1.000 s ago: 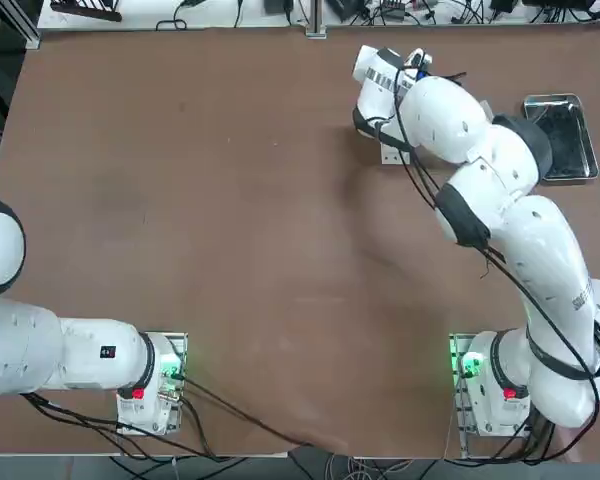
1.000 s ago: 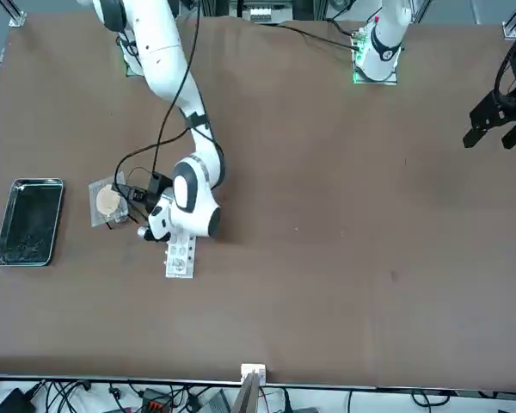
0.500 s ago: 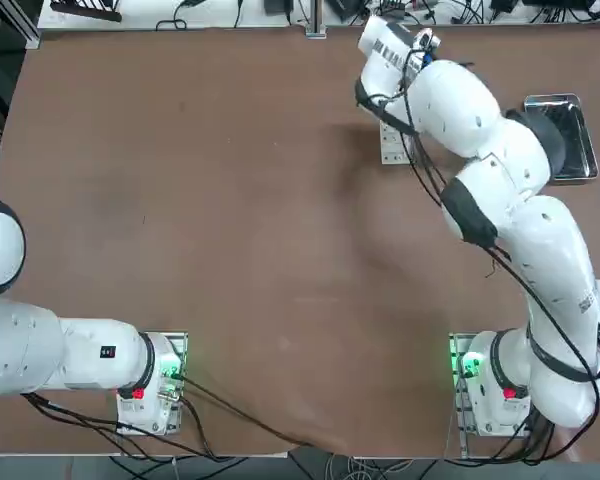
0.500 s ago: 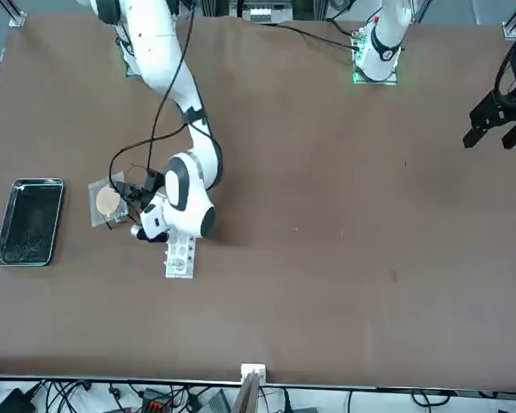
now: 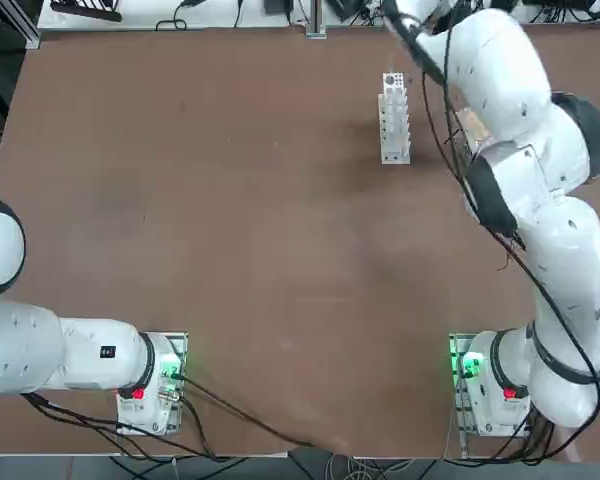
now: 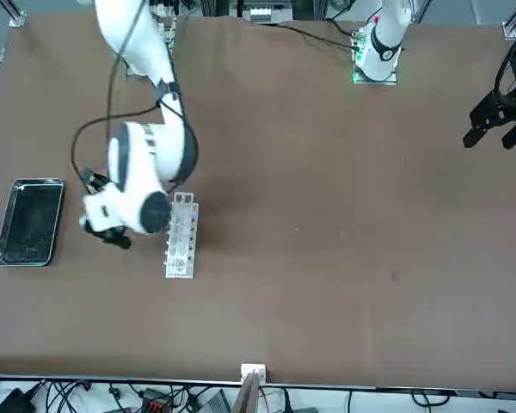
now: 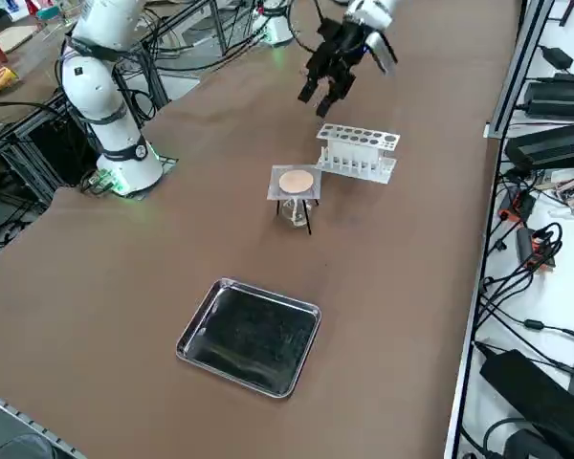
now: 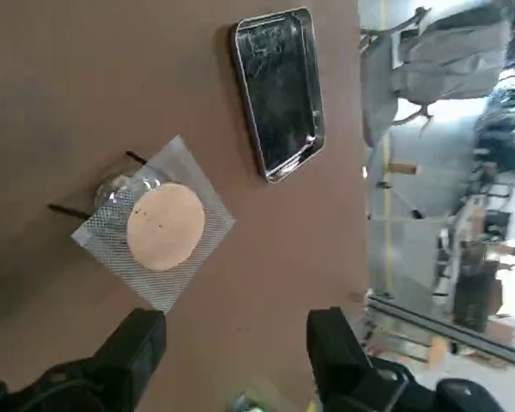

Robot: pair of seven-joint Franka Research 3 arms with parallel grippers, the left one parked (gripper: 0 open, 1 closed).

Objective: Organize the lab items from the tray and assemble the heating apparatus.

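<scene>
**Right gripper raised and empty above the assembled stand**

The brown bench (image 7: 172, 249) carries everything. The right arm (image 5: 540, 200) reaches across it toward its far edge, its forearm high over the work area.

The tray (image 7: 250, 336) sits flat on the bench, apart from the other things, with nothing distinct visible in it; the wrist view also shows it (image 8: 279, 90) lying beyond the stand.

The white holed rack (image 7: 357, 151) stands just beside the stand.

The right gripper (image 7: 327, 78) hangs in the air above the rack, touching nothing, with its fingers (image 8: 133, 352) spread apart and nothing between them.

The mesh square (image 7: 295, 184), tan round centre up, rests on top of the dark tripod stand (image 7: 302, 215), whose thin legs stand on the bench between the tray and the rack.
</scene>
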